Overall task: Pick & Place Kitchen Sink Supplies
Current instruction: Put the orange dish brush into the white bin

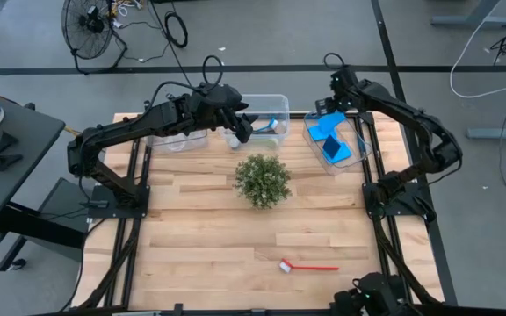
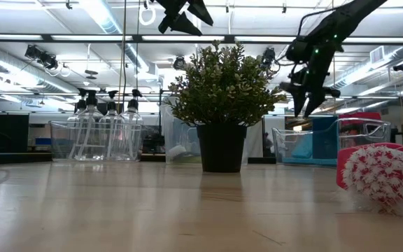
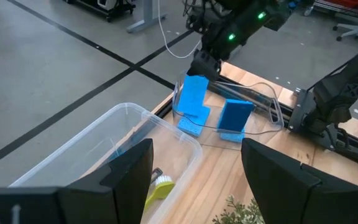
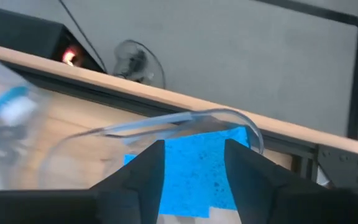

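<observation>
Red brush (image 2: 383, 176) lies nearest, unpicked. My right gripper (image 4: 194, 168) hangs parted over blue sponges (image 1: 330, 140) in their bin (image 1: 365, 151); I'd lift straight up. Left gripper (image 3: 197, 177) waits, parted, empty.

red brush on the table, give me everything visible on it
The red brush lies flat on the bare wooden table near its front edge, right of centre, apart from the plant and bins, with neither gripper near. It has a thin, straight red handle, plastic by the look, and a small head at its left end. In the low view the head rests on the tabletop, showing white bristles flecked red on a red backing.
</observation>
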